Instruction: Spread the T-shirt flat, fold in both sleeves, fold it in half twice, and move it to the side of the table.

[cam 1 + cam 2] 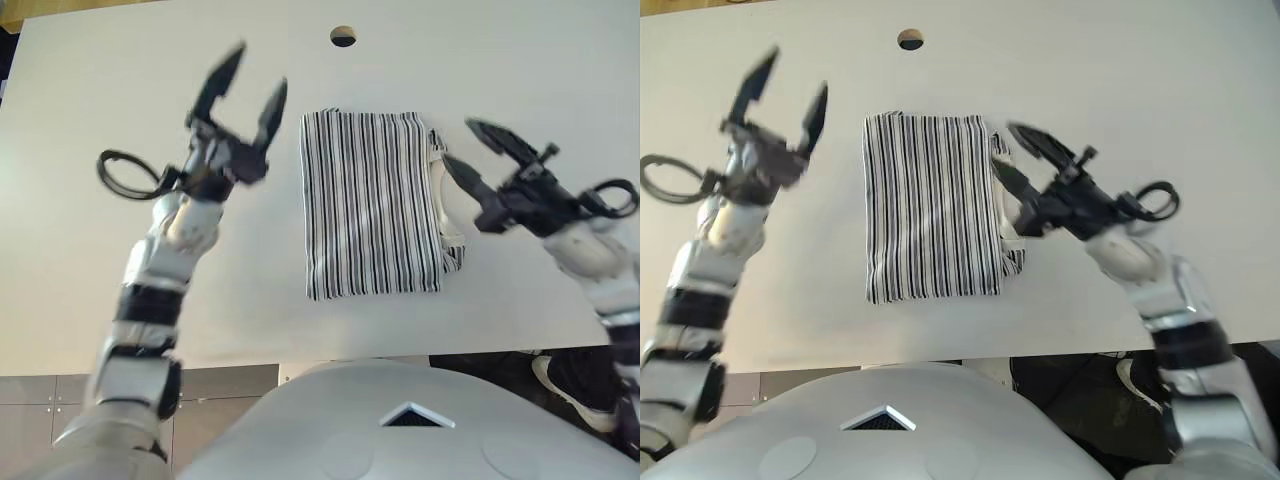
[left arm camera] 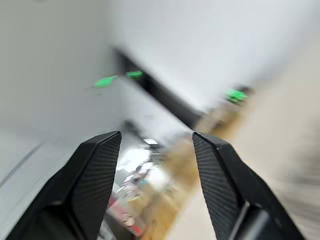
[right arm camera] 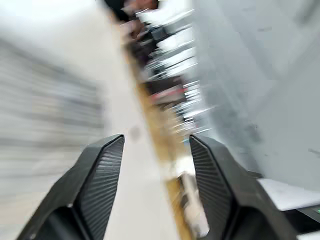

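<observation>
T-shirt (image 1: 370, 205), striped, folded into a rectangle, centre of frame on white table (image 1: 120, 80). I log left gripper (image 1: 258, 68) to its upper left, fingers spread wide, empty; right gripper (image 1: 458, 142) just beside its right edge, fingers parted, empty. Round hole (image 1: 343, 37), top centre.

White table (image 1: 120, 80) w/ round hole (image 1: 343, 37) nr far edge, grey cabinets (image 1: 230, 385) below near edge at left, dark floor (image 1: 475, 366) at right.
</observation>
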Tool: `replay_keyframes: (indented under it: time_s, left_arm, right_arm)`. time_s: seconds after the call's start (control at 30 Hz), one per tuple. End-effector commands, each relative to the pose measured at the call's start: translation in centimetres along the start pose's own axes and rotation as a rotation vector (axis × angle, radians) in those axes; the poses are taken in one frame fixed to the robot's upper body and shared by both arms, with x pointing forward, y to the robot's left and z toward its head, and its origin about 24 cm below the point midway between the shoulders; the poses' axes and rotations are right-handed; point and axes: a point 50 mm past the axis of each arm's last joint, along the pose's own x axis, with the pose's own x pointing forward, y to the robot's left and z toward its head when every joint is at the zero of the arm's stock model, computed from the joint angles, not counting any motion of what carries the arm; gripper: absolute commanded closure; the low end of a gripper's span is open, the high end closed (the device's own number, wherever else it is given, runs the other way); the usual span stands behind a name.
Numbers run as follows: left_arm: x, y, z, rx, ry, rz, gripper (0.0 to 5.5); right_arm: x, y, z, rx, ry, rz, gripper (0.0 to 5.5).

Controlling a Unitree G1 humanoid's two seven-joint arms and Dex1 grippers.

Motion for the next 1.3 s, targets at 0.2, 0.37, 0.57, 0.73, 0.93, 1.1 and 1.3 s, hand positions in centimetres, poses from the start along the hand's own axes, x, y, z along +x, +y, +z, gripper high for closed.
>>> replay_keyframes:
  time_s: [0.2,0.37,0.57,0.73,0.93,1.1,1.3]
  left_arm:
    - [-7.1,-3.1,2.4,-0.014,0.137,-0.600,1.42]
    - [-6.4,-5.3,2.9,-0.028,0.062,-0.697,1.42]
    - [-6.1,-7.3,4.3,-0.075,-0.037,-0.809,1.42]
    - [-5.2,-8.1,4.0,-0.070,-0.061,-0.804,1.42]
    - [-4.4,-8.6,3.4,-0.034,-0.063,-0.784,2.42]
    - [-4.4,-8.8,3.6,-0.036,-0.082,-0.788,3.35]
    - [-4.5,-9.1,4.0,-0.055,-0.102,-0.787,4.36]
  right_arm:
    - [-6.7,4.4,-0.4,-0.047,0.118,0.631,1.51]
    - [-3.5,5.5,0.5,-0.074,0.012,0.601,1.51]
    - [-1.3,5.7,0.1,-0.101,-0.040,0.556,1.51]
    - [-0.5,5.9,0.0,-0.096,-0.061,0.530,1.51]
    - [-0.5,6.2,0.0,-0.088,-0.080,0.545,2.65]
    - [-0.4,6.4,0.1,-0.079,-0.087,0.547,3.69]
    - [0.3,6.5,0.3,-0.071,-0.106,0.523,4.85]
